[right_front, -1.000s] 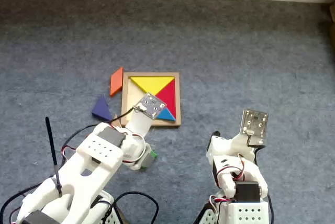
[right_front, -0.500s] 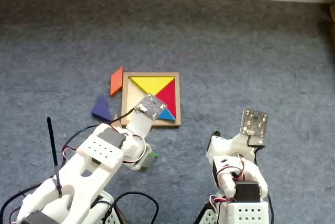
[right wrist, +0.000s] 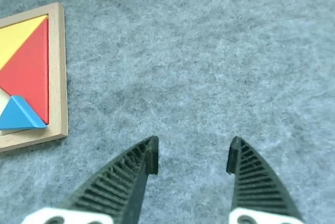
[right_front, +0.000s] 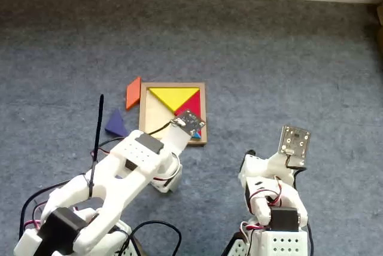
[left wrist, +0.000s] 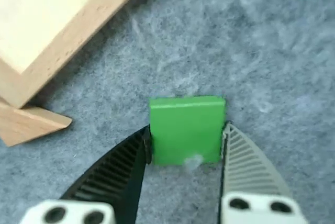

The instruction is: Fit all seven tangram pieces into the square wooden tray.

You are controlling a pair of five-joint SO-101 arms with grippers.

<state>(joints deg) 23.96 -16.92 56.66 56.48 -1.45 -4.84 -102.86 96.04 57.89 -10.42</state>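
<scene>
The square wooden tray [right_front: 143,112] holds a yellow triangle [right_front: 173,96], a red triangle [right_front: 192,107] and a small blue triangle [right wrist: 21,114]. Left of the tray lie an orange piece [right_front: 133,93] and a purple triangle [right_front: 115,123]. In the left wrist view, my left gripper [left wrist: 187,129] is shut on a green square piece [left wrist: 187,130] just above the carpet, close to the tray's corner [left wrist: 31,85]. A plain wooden piece [left wrist: 26,124] lies beside that corner. My right gripper [right wrist: 191,156] is open over bare carpet, right of the tray.
Grey carpet covers the table. The left arm [right_front: 137,160] leans over the tray's front edge and hides part of it. The right arm [right_front: 269,190] stands at the front right. A pale wall edge runs along the back.
The left arm has swung to the right, its wrist now over the tray's front right corner. The green piece, seen before by the arm, is now hidden in the high view. The right arm barely shifted.
</scene>
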